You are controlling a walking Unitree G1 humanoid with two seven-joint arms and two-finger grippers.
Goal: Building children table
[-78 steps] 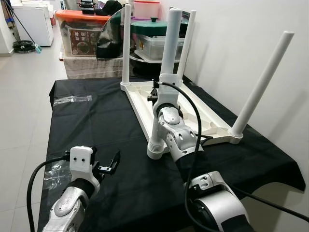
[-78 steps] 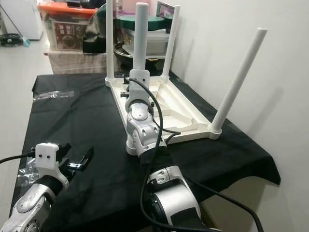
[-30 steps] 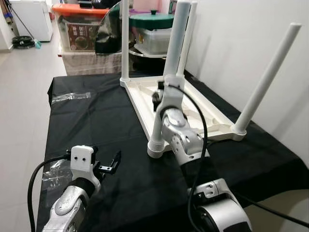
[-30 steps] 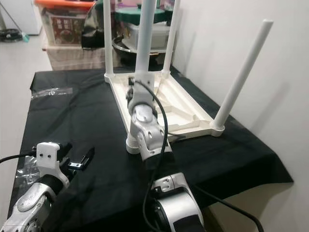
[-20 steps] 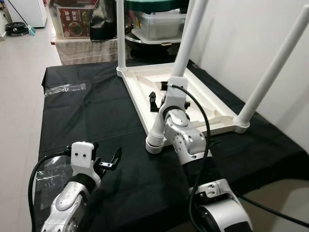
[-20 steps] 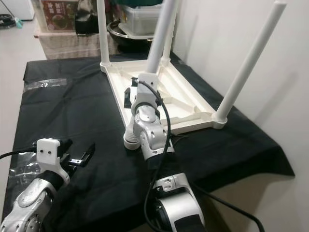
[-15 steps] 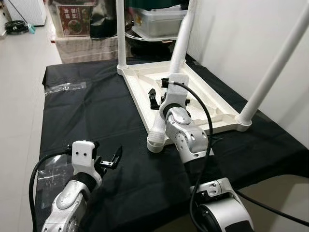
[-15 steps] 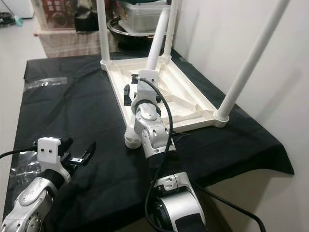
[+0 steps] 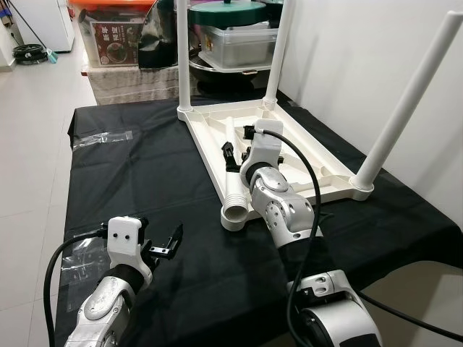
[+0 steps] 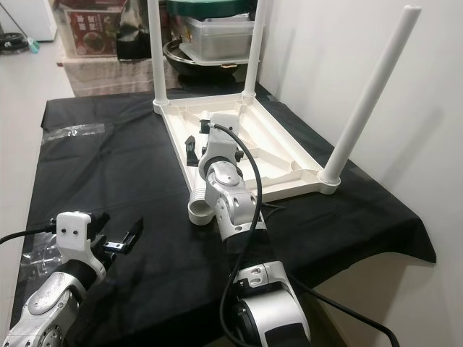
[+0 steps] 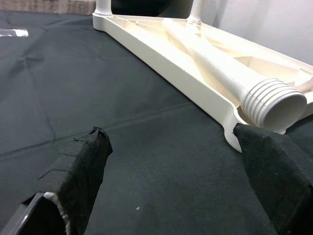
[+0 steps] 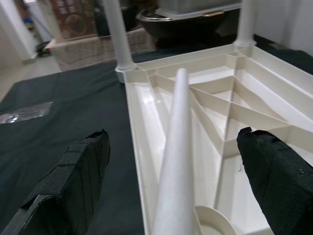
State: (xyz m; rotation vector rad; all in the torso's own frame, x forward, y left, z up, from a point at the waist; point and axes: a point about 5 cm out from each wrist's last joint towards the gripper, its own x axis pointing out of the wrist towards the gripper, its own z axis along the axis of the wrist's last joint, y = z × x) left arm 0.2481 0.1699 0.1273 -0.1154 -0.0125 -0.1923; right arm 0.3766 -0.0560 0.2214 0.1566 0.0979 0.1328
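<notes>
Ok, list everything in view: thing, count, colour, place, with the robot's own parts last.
tabletop: 1, cream, upside down on the black cloth, toward the wall.
fitted legs: 3, white, standing up from three corners of the tabletop.
loose leg: 1, white, lying tipped across the tabletop, ribbed open end over the near corner.
black cloth: 1, covering the work table.
plastic wrappers: 2, clear, one at the cloth's far left, one at its near left edge.
storage boxes: several, clear with orange and green lids, beyond the table.
white appliance: 1, far left on the floor.
left pincer: 1, black fingers, open, above the near cloth.
right pincer: 1, black fingers, open, either side of the loose leg.
</notes>
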